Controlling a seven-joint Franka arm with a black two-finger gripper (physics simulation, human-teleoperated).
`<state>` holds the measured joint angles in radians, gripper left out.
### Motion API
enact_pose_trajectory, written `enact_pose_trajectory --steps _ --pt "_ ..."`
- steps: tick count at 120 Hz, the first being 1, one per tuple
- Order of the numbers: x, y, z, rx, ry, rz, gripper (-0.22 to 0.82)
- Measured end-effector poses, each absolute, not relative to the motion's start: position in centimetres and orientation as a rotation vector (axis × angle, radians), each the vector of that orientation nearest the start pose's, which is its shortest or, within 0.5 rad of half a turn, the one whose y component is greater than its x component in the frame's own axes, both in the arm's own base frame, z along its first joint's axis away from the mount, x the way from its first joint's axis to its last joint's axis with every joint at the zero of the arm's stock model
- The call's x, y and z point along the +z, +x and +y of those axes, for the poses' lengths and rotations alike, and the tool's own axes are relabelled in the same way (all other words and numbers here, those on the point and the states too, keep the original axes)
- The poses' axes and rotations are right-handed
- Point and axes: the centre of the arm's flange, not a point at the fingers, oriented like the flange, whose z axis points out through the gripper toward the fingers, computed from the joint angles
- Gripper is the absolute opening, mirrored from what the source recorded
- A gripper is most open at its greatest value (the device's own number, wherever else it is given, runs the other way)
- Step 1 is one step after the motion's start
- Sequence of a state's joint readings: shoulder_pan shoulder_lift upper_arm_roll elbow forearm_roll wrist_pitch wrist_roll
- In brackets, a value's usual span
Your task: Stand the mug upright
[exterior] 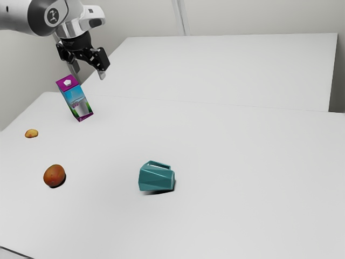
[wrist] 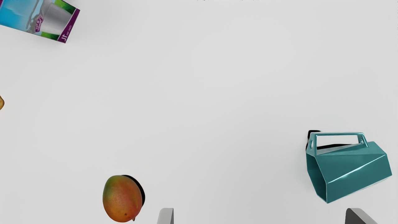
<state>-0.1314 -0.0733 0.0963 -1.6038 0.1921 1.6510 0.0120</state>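
High over the table's far left part in the exterior view is my gripper (exterior: pixel 87 74), well away from the mug. The teal faceted mug (exterior: pixel 156 177) lies on its side on the white table, its handle uppermost. In the wrist view, the mug (wrist: pixel 351 168) shows its dark open mouth facing the mango's side, with the handle along its upper side. My gripper (wrist: pixel 259 216) stands open there, its two fingertips wide apart and nothing held between them.
A mango (exterior: pixel 54 176) rests on the exterior view's left, with a small yellowish item (exterior: pixel 32 133) behind it. A purple and blue carton (exterior: pixel 75 99) is below the gripper in that view. The white table (exterior: pixel 242 178) extends toward the exterior view's right.
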Motion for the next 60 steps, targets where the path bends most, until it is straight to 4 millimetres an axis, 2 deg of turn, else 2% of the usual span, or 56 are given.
enact_pose_trajectory --steps 28,41,60 --pt "65.4 54.2 0.2 -0.178 -2.950 0.094 0.60" --pt "64.3 54.4 0.2 -0.172 -2.950 0.104 0.60" --pt "61.4 54.5 1.2 -0.113 -2.997 0.079 0.60"
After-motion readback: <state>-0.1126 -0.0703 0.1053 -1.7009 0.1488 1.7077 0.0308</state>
